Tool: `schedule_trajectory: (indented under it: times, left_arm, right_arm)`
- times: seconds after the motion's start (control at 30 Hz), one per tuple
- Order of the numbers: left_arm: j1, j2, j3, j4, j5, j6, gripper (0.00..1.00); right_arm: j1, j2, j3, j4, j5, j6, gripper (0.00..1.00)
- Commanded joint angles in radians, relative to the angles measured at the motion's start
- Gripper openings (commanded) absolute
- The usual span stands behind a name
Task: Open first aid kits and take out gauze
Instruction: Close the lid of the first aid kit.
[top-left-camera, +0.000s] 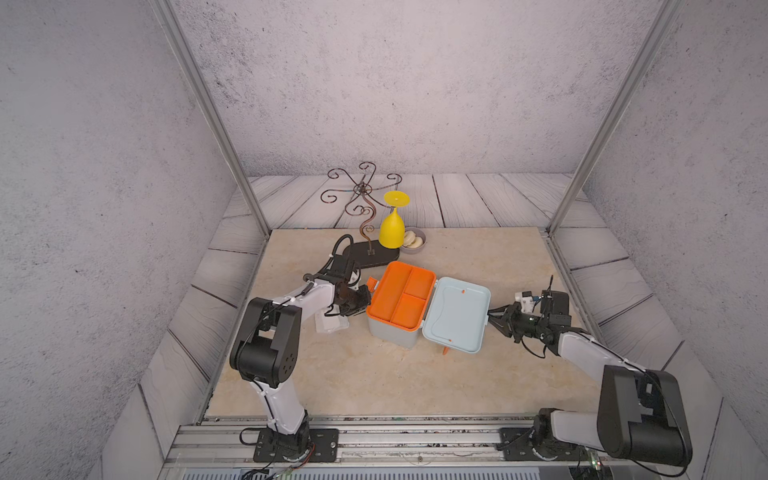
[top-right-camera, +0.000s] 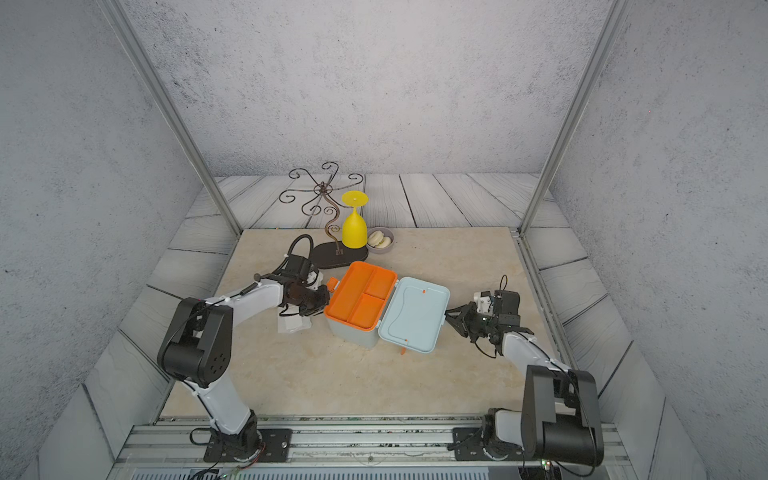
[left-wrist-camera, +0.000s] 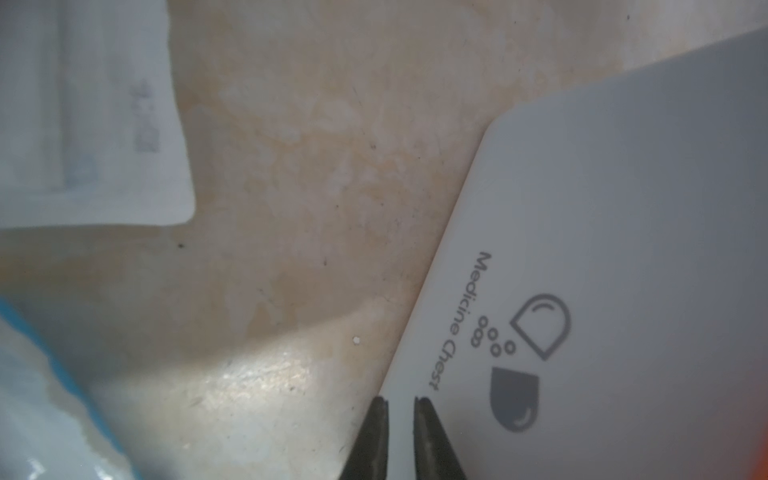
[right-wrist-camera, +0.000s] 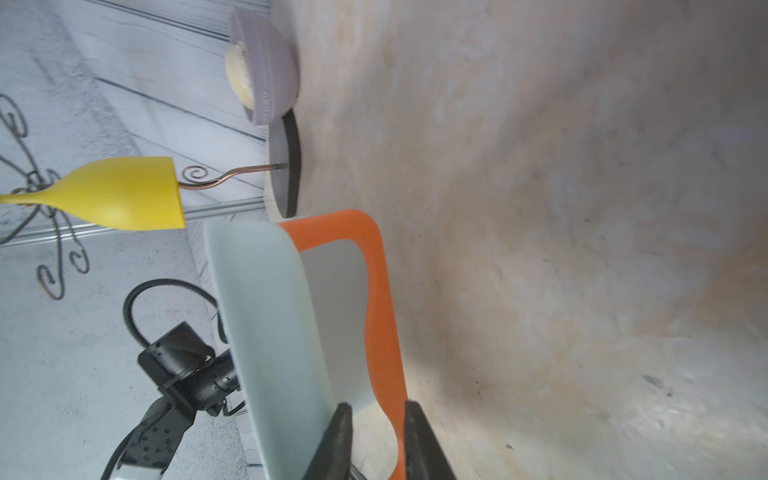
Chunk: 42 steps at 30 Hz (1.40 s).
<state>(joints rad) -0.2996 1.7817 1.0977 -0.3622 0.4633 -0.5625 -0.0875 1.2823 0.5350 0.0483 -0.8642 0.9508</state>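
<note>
The first aid kit (top-left-camera: 390, 334) stands open in mid-table, its pale lid (top-left-camera: 457, 316) laid flat to the right and its orange tray (top-left-camera: 399, 297) showing empty compartments. Gauze (top-left-camera: 330, 326) in clear wrappers lies on the table left of the box, partly under my left arm. One gauze packet (left-wrist-camera: 91, 116) and a blue-edged wrapper (left-wrist-camera: 41, 415) appear in the left wrist view. My left gripper (top-left-camera: 365, 301) sits at the box's left wall (left-wrist-camera: 623, 208), fingers a narrow slit apart, empty. My right gripper (right-wrist-camera: 378, 405) is at the lid's outer edge, open, the orange handle (right-wrist-camera: 378, 299) under the lid beyond its fingers.
A dark metal rack (top-left-camera: 370, 253) with curled hooks holds an upside-down yellow glass (top-left-camera: 392, 226) at the back. A grey bowl (top-left-camera: 413, 241) of pale round slices sits next to it. Aluminium posts stand at the table's back corners.
</note>
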Motion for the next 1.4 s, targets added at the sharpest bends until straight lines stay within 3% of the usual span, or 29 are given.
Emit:
schedule_trajectory:
  times: [0.0,0.27,0.47,0.8,1.1,1.37]
  left_arm:
    - [-0.018,0.009,-0.031,0.04,0.05,-0.023,0.17]
    - [-0.021,-0.002,-0.061,0.068,0.077,-0.031,0.17]
    - [-0.031,-0.001,-0.094,0.137,0.128,-0.069,0.17]
    - [-0.122,-0.043,-0.149,0.187,0.122,-0.122,0.16]
    - [-0.179,-0.145,-0.228,0.192,0.085,-0.151,0.16]
    - [-0.1,-0.349,-0.3,0.0,-0.051,-0.099,0.16]
  right_arm:
    - [0.025,-0.043,0.049,0.079,-0.092,0.052,0.28]
    - [0.155,-0.063,0.167,0.062,-0.068,0.092,0.32]
    - [0.262,-0.038,0.32,-0.087,0.014,0.038,0.34]
    - [0.409,0.117,0.603,-0.456,0.141,-0.153,0.35]
    - [0.512,0.239,0.722,-0.63,0.226,-0.251,0.35]
    - [0.57,0.278,0.875,-0.777,0.309,-0.335,0.37]
